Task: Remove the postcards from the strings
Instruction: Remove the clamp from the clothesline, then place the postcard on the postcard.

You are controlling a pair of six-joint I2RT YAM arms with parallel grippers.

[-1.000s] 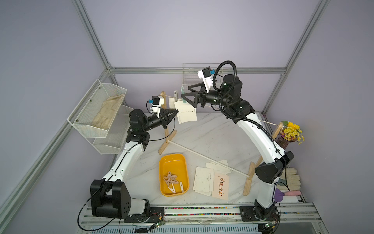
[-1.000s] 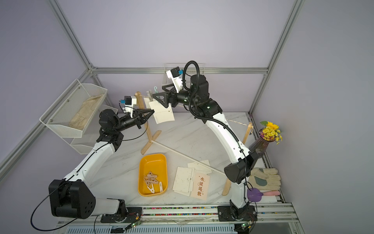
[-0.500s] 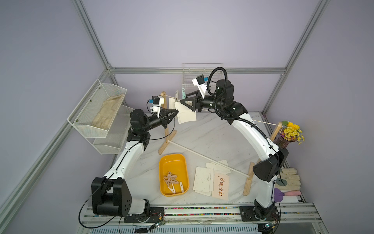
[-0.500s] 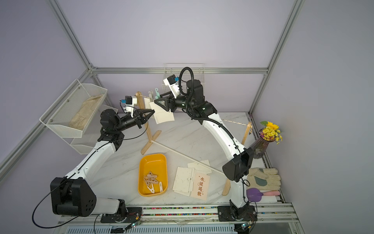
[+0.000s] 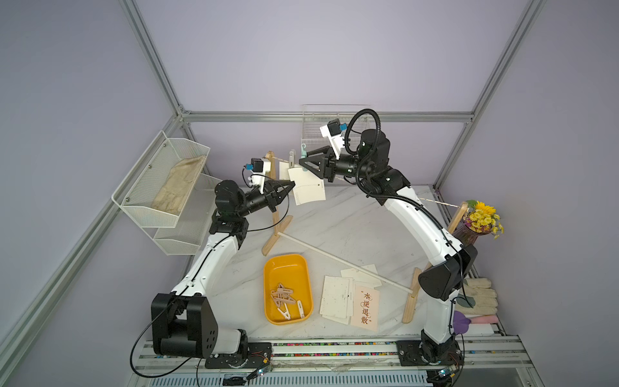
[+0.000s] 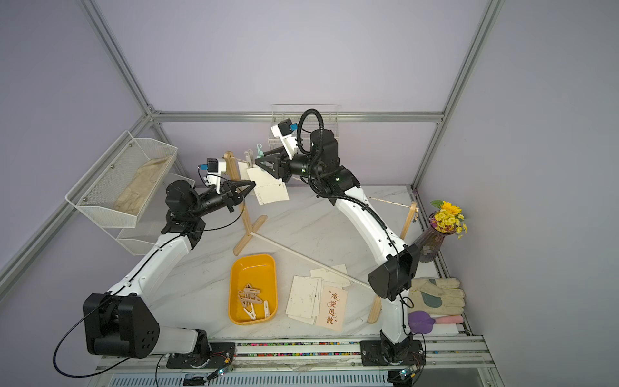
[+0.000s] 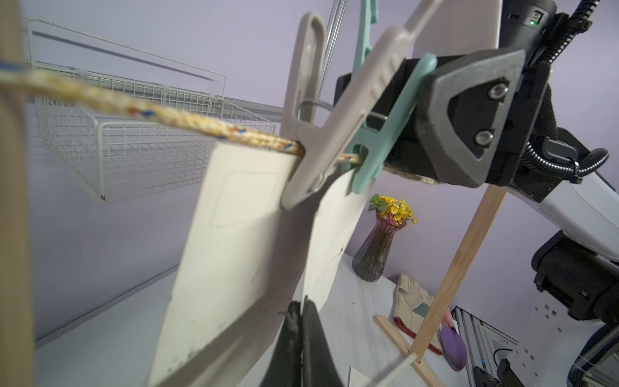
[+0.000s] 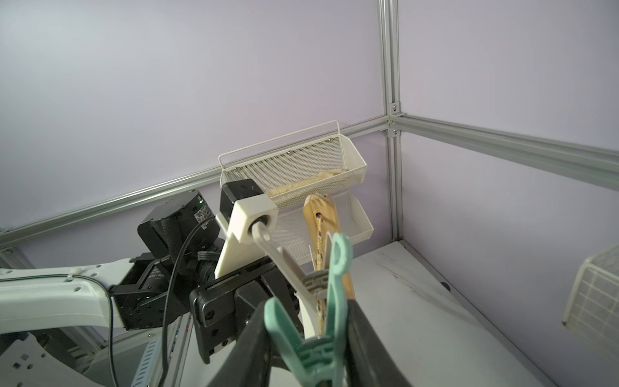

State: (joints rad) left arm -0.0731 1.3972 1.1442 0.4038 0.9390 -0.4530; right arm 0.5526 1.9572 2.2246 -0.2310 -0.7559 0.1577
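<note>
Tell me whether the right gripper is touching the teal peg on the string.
Touching. In the right wrist view the right gripper has both black fingers against the two handles of the teal peg, with no gap on either side.

My left arm (image 5: 214, 261) and right arm (image 5: 418, 222) wear glossy white shells over matte black joints. A ribbed black cable hose (image 5: 365, 110) trails the right one (small green light (image 7: 532, 22) lit), and the right gripper (image 5: 301, 162) shows silver screws (image 7: 497, 90).

2 pegs (image 7: 338, 124), post (image 5: 276, 219) crowd string (image 7: 187, 121) end; tabletop (image 5: 351, 228) centre free.
</note>
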